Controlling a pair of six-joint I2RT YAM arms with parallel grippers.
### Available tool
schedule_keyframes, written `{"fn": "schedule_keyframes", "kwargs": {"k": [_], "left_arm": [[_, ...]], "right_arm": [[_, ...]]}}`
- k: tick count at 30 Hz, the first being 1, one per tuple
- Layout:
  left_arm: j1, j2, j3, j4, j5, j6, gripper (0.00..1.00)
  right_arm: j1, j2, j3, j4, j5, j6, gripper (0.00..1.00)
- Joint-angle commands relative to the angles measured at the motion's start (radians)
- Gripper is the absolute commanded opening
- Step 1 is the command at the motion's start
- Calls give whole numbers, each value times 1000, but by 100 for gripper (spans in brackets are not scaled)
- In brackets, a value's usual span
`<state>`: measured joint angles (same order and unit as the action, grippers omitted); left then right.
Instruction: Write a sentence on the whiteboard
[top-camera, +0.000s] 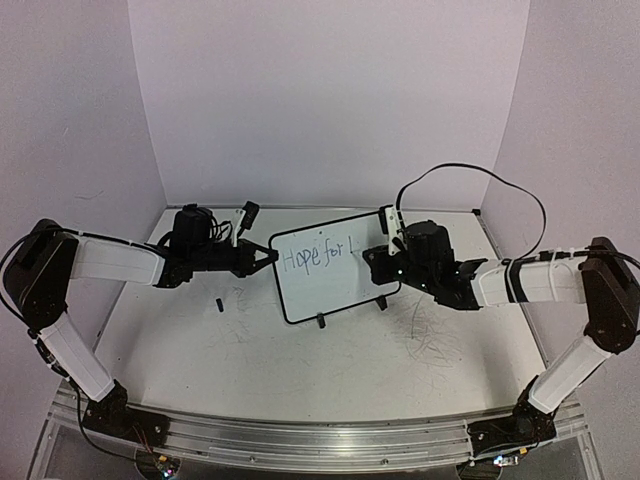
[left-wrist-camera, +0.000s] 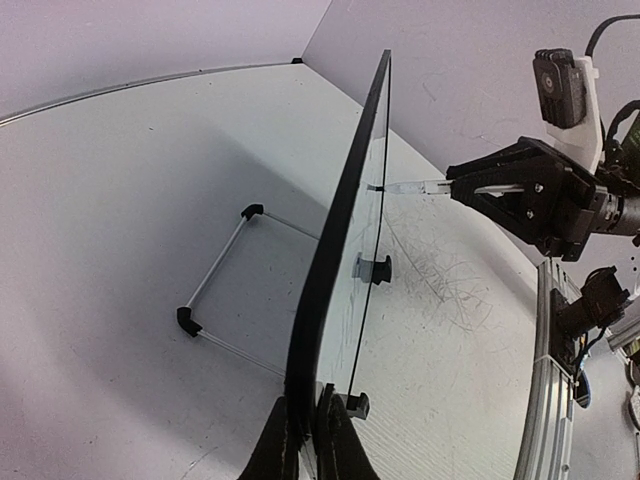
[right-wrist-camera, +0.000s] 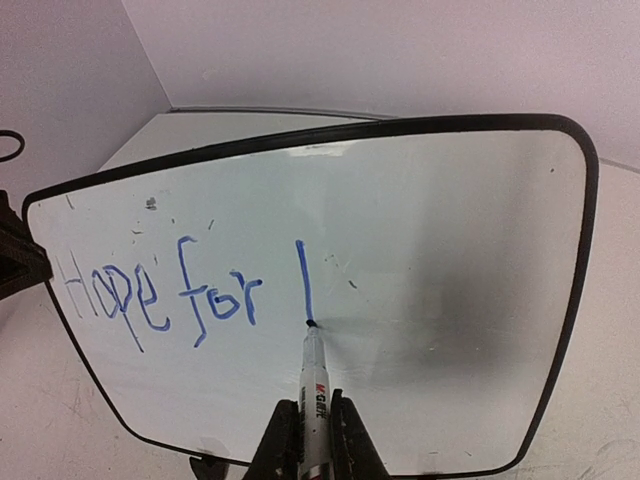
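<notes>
One whiteboard (top-camera: 325, 265), upright, its edge pinched between the left gripper (left-wrist-camera: 312, 425) fingers. One marker (right-wrist-camera: 313, 372) clamped in the right gripper (right-wrist-camera: 315, 440), tip touching the board just ahead. Legible from the right wrist and the top: the sentence (right-wrist-camera: 160, 290), blue "Hope for" plus one stroke. Seen from the left wrist only: one wire stand (left-wrist-camera: 215, 290) behind the board.

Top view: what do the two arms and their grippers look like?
Both match: left arm and right arm have white tubular links between black joints; left gripper and right gripper are black, angular. A thin black cable loops above the right arm.
</notes>
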<state>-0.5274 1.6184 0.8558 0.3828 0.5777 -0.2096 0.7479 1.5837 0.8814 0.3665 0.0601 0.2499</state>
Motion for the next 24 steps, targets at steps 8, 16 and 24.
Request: {"fn": "schedule_keyframes", "kwargs": {"k": [8, 16, 24], "left_arm": [[4, -18, -5, -39, -54, 50, 0], [4, -22, -8, -39, -54, 47, 0], [4, -19, -6, -39, -52, 47, 0]], "right_arm": [[-2, -7, 38, 0, 24, 6, 0], [-2, -2, 53, 5, 27, 7, 0], [-2, 4, 69, 5, 30, 3, 0]]}}
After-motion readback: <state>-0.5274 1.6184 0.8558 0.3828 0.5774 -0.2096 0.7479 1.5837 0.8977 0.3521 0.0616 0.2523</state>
